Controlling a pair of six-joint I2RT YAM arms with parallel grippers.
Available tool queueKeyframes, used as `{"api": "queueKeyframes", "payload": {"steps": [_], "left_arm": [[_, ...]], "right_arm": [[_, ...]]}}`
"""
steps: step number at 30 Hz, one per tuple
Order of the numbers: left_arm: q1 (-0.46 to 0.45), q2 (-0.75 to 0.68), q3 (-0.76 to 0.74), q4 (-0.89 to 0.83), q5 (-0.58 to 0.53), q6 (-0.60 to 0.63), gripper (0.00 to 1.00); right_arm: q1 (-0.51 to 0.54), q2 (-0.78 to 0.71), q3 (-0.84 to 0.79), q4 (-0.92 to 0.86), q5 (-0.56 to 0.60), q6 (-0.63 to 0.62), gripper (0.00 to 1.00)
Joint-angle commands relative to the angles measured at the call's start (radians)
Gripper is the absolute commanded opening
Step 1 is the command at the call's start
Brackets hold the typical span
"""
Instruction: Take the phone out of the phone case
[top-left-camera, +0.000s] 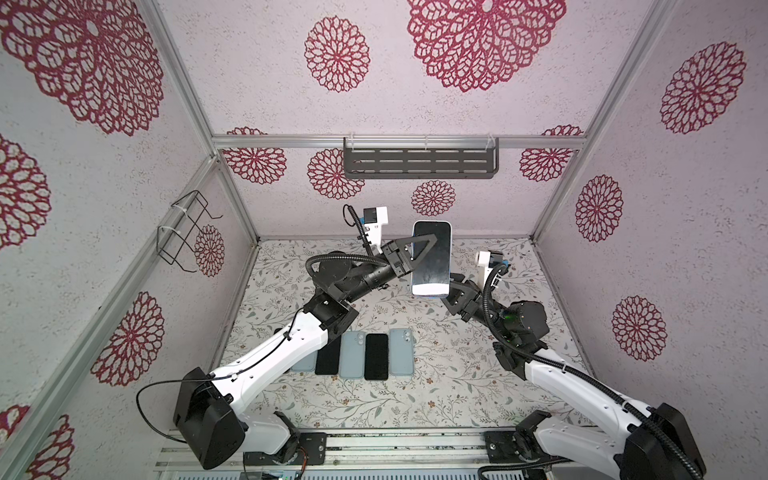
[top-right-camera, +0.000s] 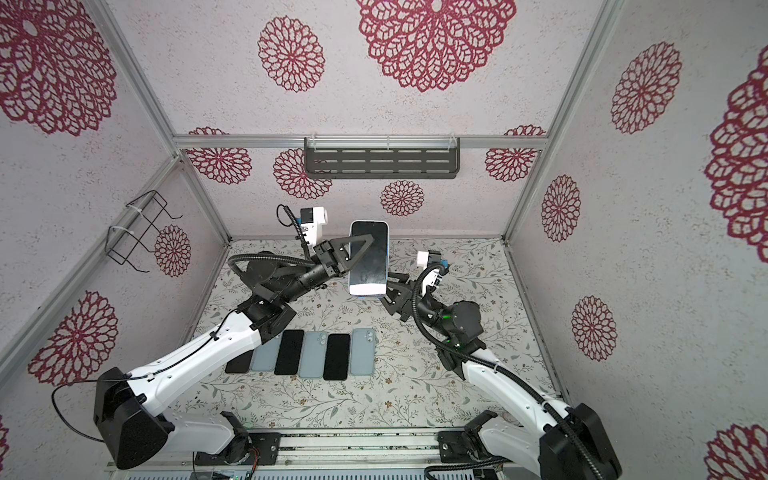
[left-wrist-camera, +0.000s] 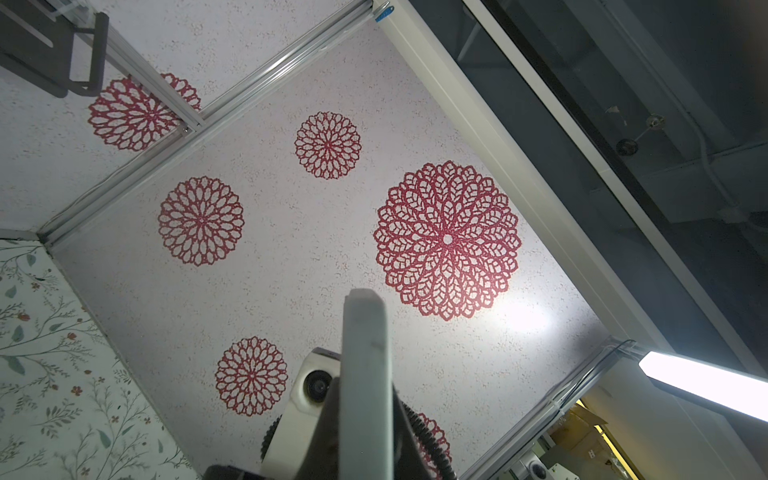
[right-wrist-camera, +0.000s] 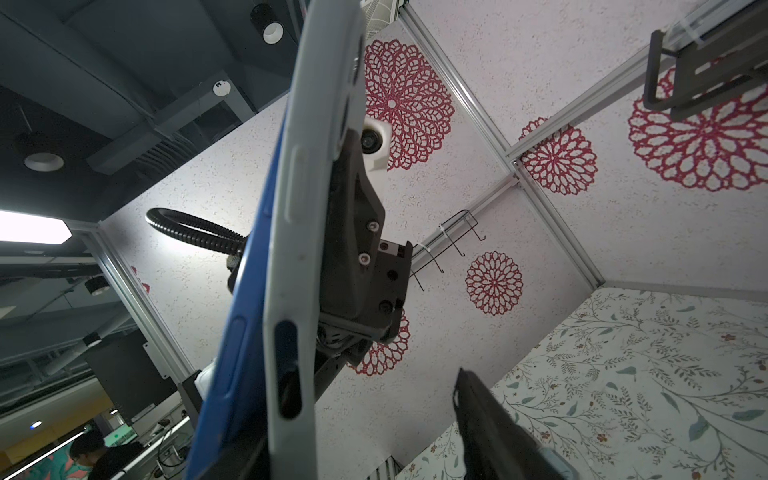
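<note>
Phone (top-left-camera: 432, 257) aloft, cased | left end effector (top-left-camera: 428, 246) clenched on it | right end effector (top-right-camera: 392, 287) jaws apart beneath

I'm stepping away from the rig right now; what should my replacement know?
Left gripper: shut on the phone and its case, held in the air, screen facing up.
Right gripper: open at the phone's near end, one finger clear of the case.
Done: the phone's blue edge stands out of the case rim along one side, apparently partly freed.
Left: separate them fully.
Other phones and cases lie on the table.
</note>
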Motion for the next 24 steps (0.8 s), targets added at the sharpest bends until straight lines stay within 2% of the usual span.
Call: {"api": "queueKeyframes", "payload": {"steps": [1, 6, 10, 14, 16, 21, 23, 24], "left_arm": [[-0.007, -0.009, 0.021, 0.04, 0.011, -0.003, 0.0], [0.0, 0.001, -0.004, 0.017, -0.013, -0.003, 0.0], [0.007, 0.009, -0.06, -0.009, -0.049, 0.006, 0.0], [-0.003, 0.044, -0.135, 0.003, -0.086, 0.012, 0.0], [-0.016, 0.081, -0.166, 0.026, -0.095, 0.01, 0.06], [-0.092, 0.191, -0.211, 0.041, -0.142, 0.047, 0.36], [-0.122, 0.225, -0.222, 0.0, -0.19, 0.076, 0.46], [-0.132, 0.242, -0.23, 0.001, -0.202, 0.081, 0.48]], "right_arm": [[-0.009, -0.017, 0.021, 0.058, 0.016, 0.035, 0.47], [-0.009, -0.055, -0.022, 0.065, 0.002, 0.061, 0.19], [-0.009, -0.144, -0.061, -0.051, 0.019, 0.02, 0.01], [-0.01, -0.252, -0.121, -0.215, 0.058, -0.014, 0.0], [-0.01, -0.306, -0.159, -0.266, 0.077, -0.018, 0.0], [-0.01, -0.473, -0.255, -0.535, 0.167, -0.049, 0.0], [-0.011, -0.537, -0.301, -0.593, 0.199, -0.04, 0.0], [-0.011, -0.562, -0.323, -0.616, 0.212, -0.03, 0.0]]}}
